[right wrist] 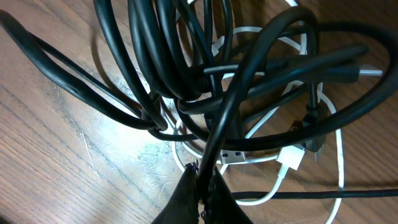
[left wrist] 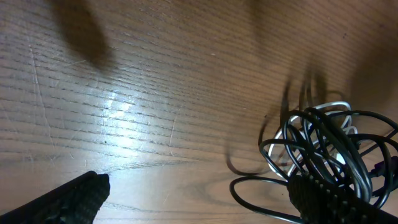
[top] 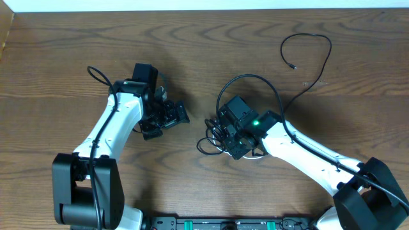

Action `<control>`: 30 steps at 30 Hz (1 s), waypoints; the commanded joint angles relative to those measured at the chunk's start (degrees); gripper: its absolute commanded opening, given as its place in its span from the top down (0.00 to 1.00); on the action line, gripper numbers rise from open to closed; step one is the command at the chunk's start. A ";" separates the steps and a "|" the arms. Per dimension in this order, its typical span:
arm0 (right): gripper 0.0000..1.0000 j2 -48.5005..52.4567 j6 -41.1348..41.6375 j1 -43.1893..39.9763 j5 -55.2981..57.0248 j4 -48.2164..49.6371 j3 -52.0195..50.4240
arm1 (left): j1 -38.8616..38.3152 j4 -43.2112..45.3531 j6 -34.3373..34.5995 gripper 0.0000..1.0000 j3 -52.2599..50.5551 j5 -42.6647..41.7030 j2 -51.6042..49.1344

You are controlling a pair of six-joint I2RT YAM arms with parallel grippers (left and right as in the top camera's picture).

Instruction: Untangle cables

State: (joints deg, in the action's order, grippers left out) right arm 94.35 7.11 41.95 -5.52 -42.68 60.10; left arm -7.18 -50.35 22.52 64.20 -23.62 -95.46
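- The cables lie in one tangled bundle near the middle of the tabletop, a little toward its near edge. Black loops cross over a white cord, whose plug lies flat on the wood.
- The right gripper has its fingertips pinched together on a black cord rising out of the bundle.
- A thin black strand curls toward the far right corner, its small plug resting on the wood.
- The left gripper stands just left of the bundle, jaws wide apart and holding nothing.
- The surface is dark brown wood with strong grain, showing glare in the left wrist view.
- A pale strip runs along the far edge, and a black rail along the near edge.
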 commanded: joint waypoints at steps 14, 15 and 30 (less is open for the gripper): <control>0.99 -9.64 -1.29 -0.44 4.98 -9.55 22.08 | 0.09 -0.13 0.11 0.02 -0.24 0.57 -0.02; 0.99 -10.32 -2.10 -0.44 5.90 -9.38 23.21 | 0.09 -0.13 0.11 0.02 -0.24 0.57 -0.02; 0.99 -12.61 0.02 -0.37 18.84 -6.60 25.22 | 0.09 -0.13 0.11 0.02 -0.24 0.57 -0.02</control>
State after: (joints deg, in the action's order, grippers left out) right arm 82.06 6.13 41.52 14.92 -50.35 84.53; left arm -7.18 -50.33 22.52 64.20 -23.62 -95.46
